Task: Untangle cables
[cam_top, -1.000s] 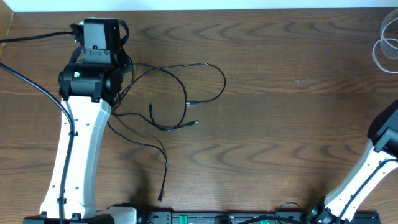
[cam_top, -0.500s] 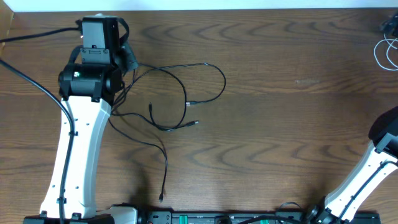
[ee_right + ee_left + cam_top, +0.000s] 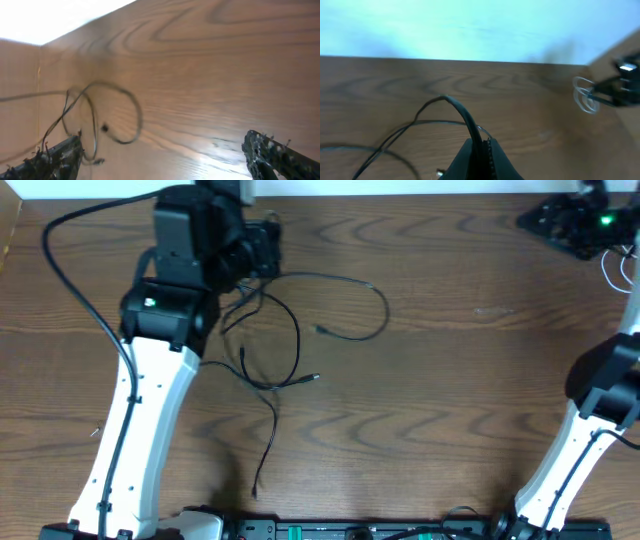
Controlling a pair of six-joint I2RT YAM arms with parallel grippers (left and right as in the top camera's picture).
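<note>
Black cables (image 3: 298, 340): we saw them tangled.
Left gripper (image 3: 481, 150): was clamped on one of them.
Right gripper (image 3: 162, 150): was spread wide, empty.

Black cables (image 3: 385, 308) – rightward w/ L claw (image 3: 268, 255)

The overhead camera looks straight down from high above the wooden worktop (image 3: 450, 380), with the arm bases at the bottom edge of its picture and the far edge at the top. The left wrist camera sits high. It faces along the left gripper (image 3: 479, 147) across the worktop, toward the right gripper (image 3: 620, 85) and the white cable (image 3: 584, 95). The right wrist camera is tilted and near, looking steeply down between its own fingers (image 3: 50, 160) onto the black cable. The overhead and left wrist views share the far right corner. All three views share the black cable (image 3: 462, 110).
</note>
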